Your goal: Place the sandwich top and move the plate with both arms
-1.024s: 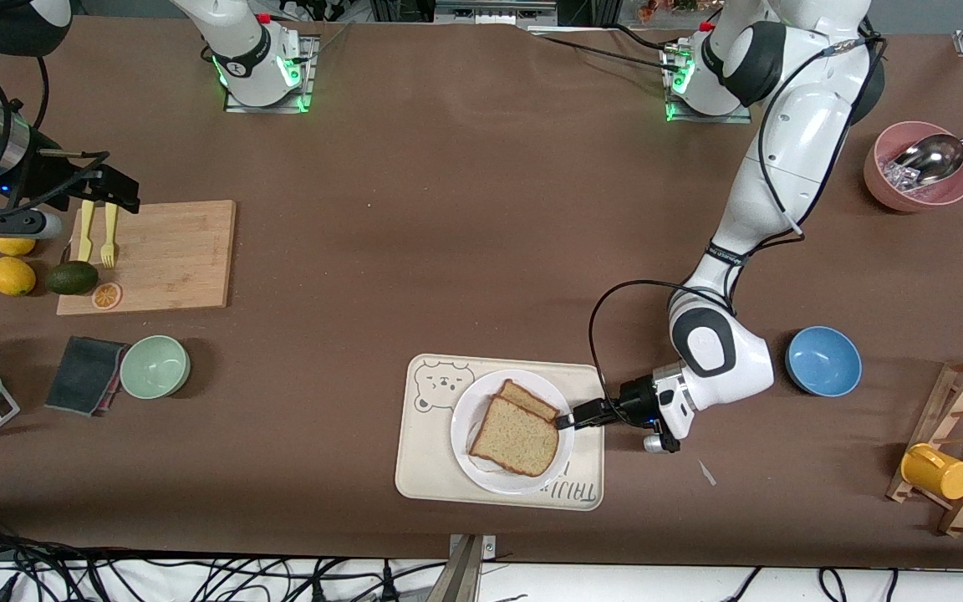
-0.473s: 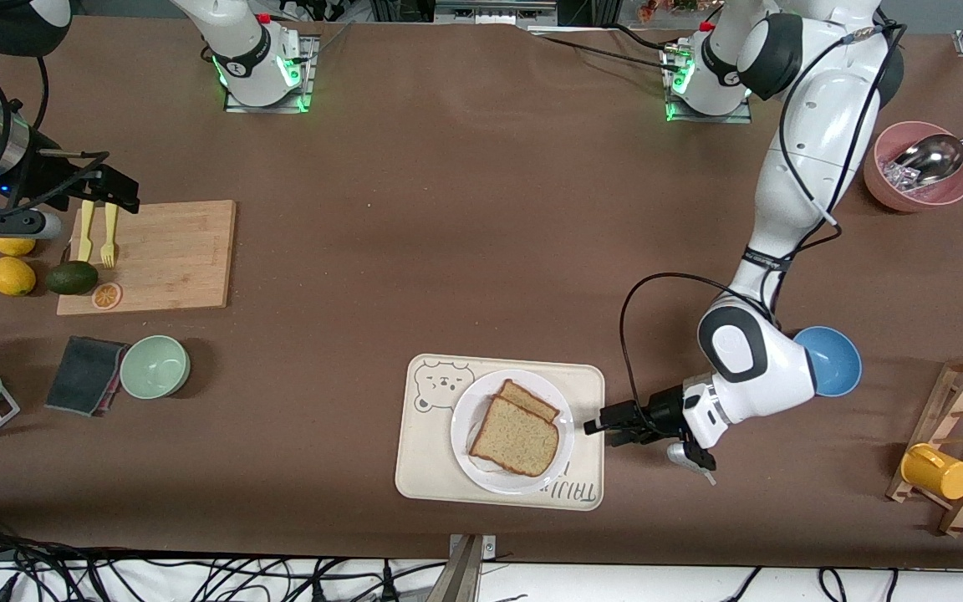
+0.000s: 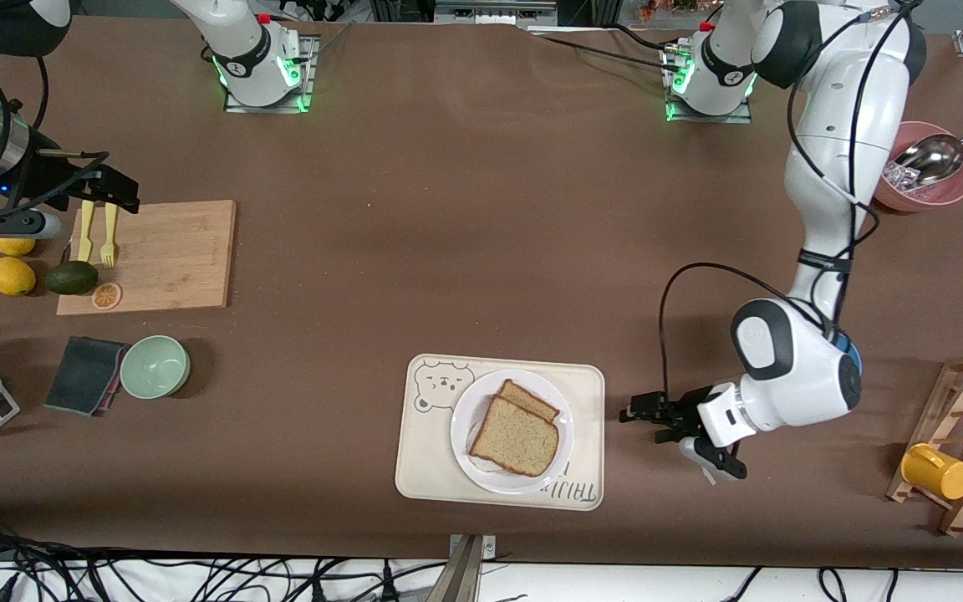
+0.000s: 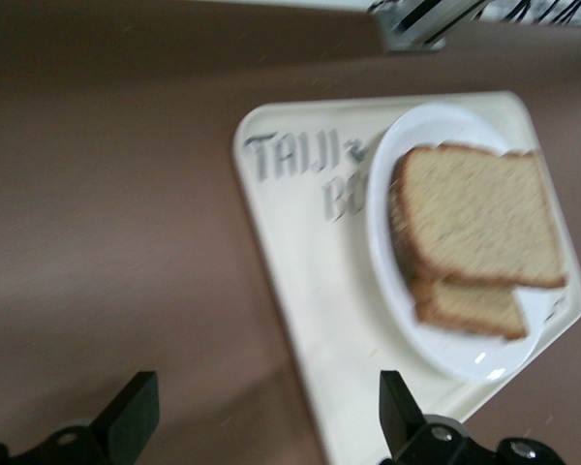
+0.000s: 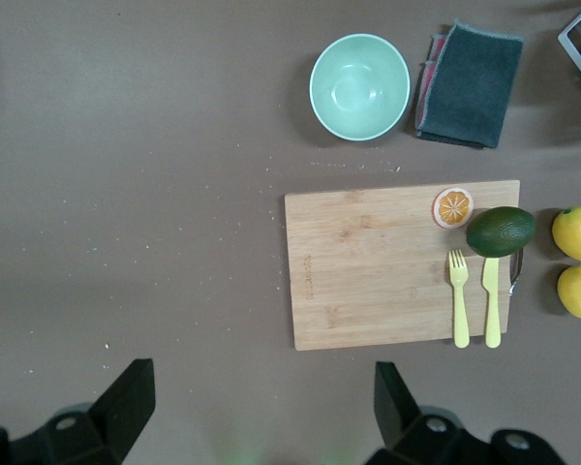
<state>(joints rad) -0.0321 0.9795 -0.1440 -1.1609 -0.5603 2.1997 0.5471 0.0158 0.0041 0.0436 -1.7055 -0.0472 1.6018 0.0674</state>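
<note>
Sandwich top (image 3: 517,436) already atop lower slice on plate (image 3: 466,456), on bear tray (image 3: 423,451). Left claw (image 3: 642,413) empty, wide open, just beside tray. Right claw (image 3: 105,191) waiting over cutting board (image 3: 172,251), open. Next: grip plate rim both sides.

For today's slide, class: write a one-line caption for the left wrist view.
Open left gripper over the brown table, facing the sandwich top stacked on the plate.
</note>
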